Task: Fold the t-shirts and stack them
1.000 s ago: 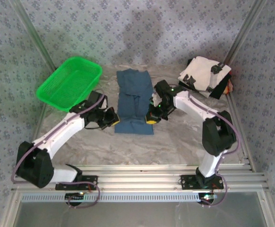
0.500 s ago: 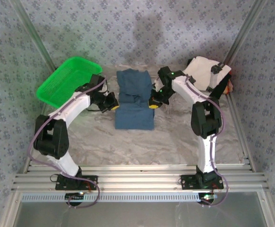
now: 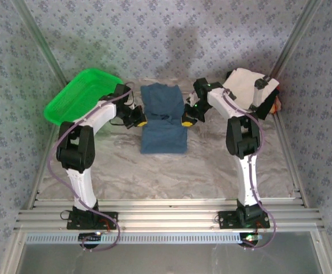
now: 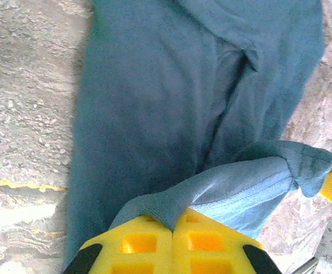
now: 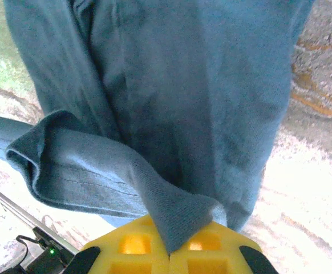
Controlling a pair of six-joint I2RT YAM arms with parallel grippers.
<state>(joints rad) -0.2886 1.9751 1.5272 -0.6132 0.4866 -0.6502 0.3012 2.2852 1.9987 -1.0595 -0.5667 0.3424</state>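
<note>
Marbled tabletop [image 3: 211,165] carries the blue shirt [image 3: 163,137]; left pincer [image 3: 141,121] and right pincer [image 3: 186,122] are each clamped tight on its edge.

top: you look down from above, far | wrists: you look close onto dusty-blue t-shirt [image 3: 164,117], shared by all three

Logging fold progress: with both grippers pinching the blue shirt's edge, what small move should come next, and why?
Probably carry the pinched edge toward the far end of the blue t-shirt and lower it. The left gripper and right gripper are shut on a lifted fold around mid-length, so the fold isn't laid flat.
</note>
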